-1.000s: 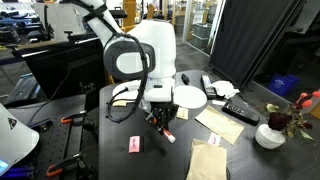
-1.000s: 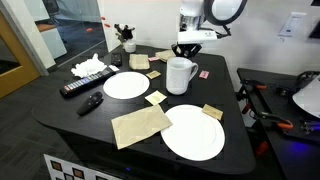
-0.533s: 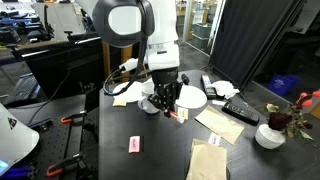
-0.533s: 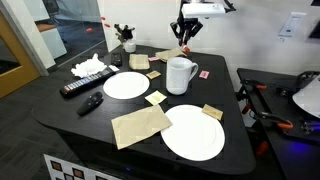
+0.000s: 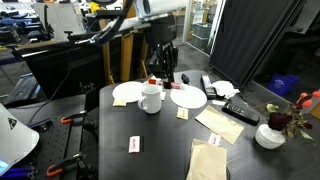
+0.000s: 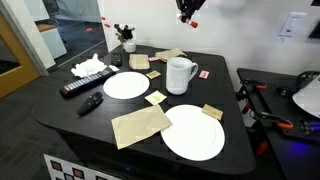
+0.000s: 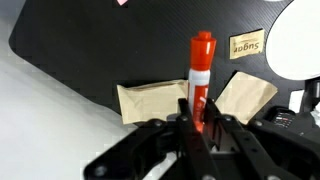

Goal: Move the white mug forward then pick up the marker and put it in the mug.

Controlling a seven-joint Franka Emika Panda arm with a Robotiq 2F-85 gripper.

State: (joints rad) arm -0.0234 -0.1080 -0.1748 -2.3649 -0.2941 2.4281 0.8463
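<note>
Wrist view: gripper (image 7: 198,115) clamped nearly closed on the marker (image 7: 203,65), red barrel sticking out past the fingertips | in an exterior view: gripper high above black table (image 6: 228,90) | white mug (image 6: 181,74) upright on table, near a white plate (image 6: 127,85), well apart from marker

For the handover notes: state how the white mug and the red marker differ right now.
The white mug stands on the black table; the marker is off it, clamped in the gripper. The mug is plain white and wide, with a side handle; the marker is slim, red with a white band. Both are roughly cylindrical.
</note>
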